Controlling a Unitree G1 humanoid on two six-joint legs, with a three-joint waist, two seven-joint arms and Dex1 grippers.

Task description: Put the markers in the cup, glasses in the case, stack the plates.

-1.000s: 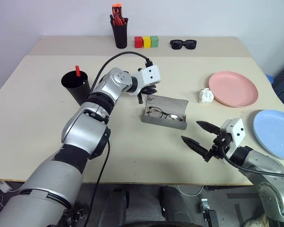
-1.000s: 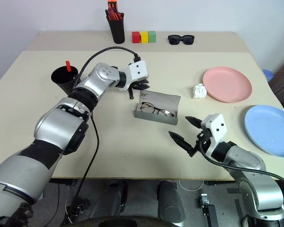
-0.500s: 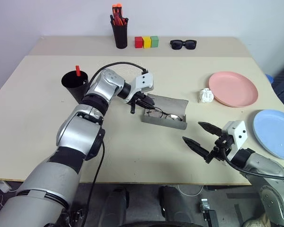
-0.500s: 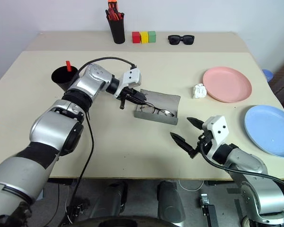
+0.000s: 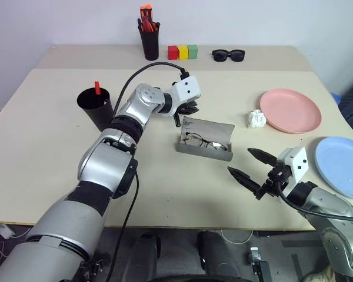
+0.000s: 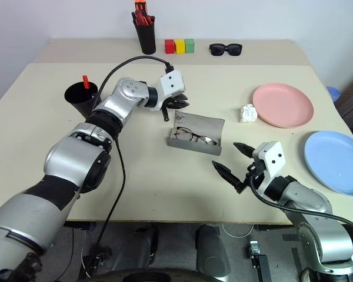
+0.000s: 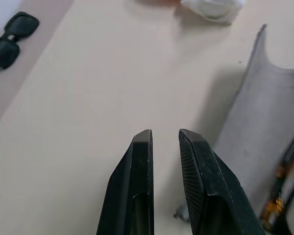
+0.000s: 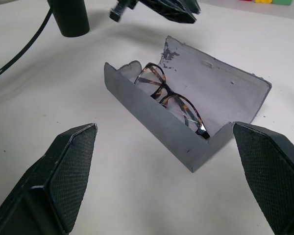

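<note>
The grey case (image 5: 212, 130) lies open at mid-table, and the tortoiseshell glasses (image 5: 201, 142) rest inside it (image 8: 172, 99). My left gripper (image 5: 187, 111) hovers just behind the case's left end. Its fingers (image 7: 137, 181) are nearly together, with nothing between them. The black cup (image 5: 96, 108) stands to the left, and a red-capped marker (image 5: 96, 87) sticks out of it. My right gripper (image 5: 239, 161) is wide open and empty, near the front edge to the right of the case. The pink plate (image 5: 290, 110) and the blue plate (image 5: 341, 165) lie apart on the right.
A crumpled white object (image 5: 256, 119) sits beside the pink plate. Along the back stand a black pen holder with orange pens (image 5: 148, 41), coloured blocks (image 5: 182, 51) and black sunglasses (image 5: 227, 55). A black cable loops over my left wrist.
Half a second ago my left gripper had dipped to the case's left end. It has since risen back behind the case. The right arm has stayed put.
</note>
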